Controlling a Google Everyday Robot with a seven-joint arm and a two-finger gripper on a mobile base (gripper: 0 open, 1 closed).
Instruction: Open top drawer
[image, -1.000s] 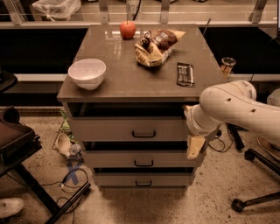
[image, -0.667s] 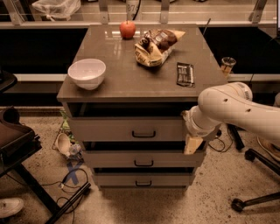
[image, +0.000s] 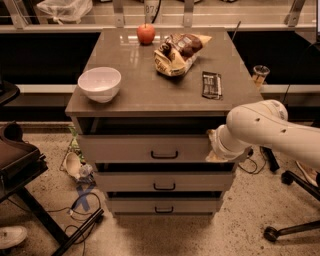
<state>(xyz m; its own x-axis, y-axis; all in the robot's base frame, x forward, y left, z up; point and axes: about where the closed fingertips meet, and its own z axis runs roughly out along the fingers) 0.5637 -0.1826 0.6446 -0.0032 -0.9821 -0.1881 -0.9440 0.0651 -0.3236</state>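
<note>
- Gripper (image: 215, 149) sits at the right end of the top drawer (image: 145, 149) front; it is partly open and closing.
- We see that drawer directly under the counter (image: 150, 95), a dark gap above its front.

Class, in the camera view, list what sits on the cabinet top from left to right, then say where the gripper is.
White round bowl → red apple → crumpled tan snack bag → dark flat wrapped bar. Further right and lower, the gripper is at the right end of the grey-beige top drawer.
</note>
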